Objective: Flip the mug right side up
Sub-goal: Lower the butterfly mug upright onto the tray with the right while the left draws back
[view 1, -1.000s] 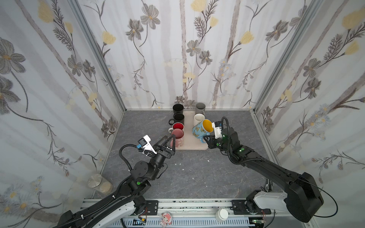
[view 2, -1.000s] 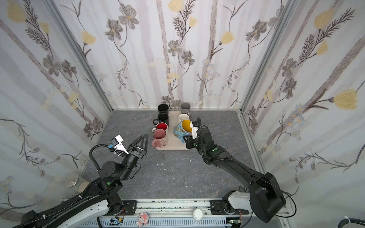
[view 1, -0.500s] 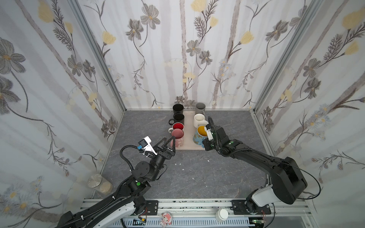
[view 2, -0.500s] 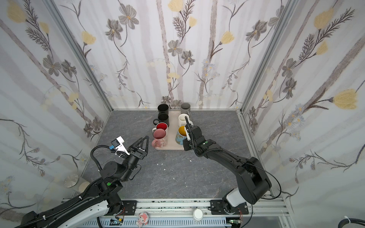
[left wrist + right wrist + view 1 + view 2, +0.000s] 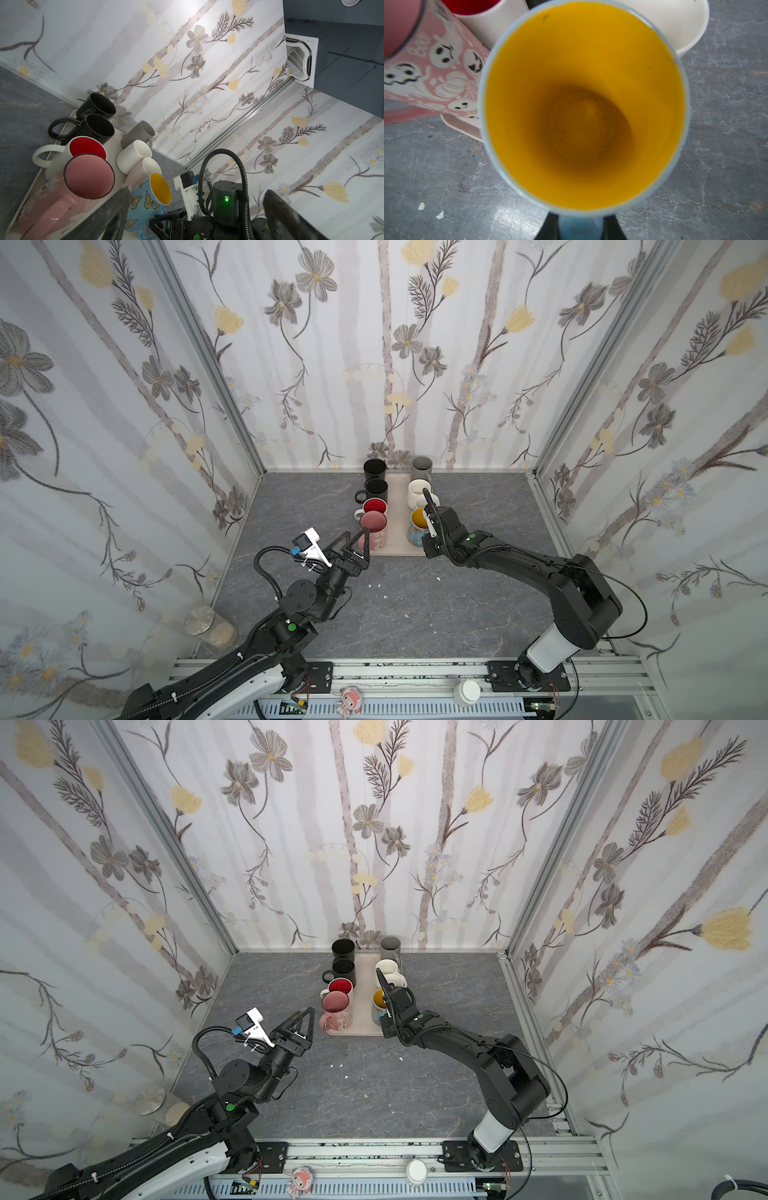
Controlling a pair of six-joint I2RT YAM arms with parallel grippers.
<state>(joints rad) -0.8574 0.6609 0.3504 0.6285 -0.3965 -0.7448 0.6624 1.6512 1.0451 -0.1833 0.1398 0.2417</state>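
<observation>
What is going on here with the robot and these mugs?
The right arm has its jaws shut on the handle of the blue mug, which is mouth up at the near right corner of the tray. The left arm waits beside the pink mug, jaws open and empty. The other mugs on the tray are also mouth up.
</observation>
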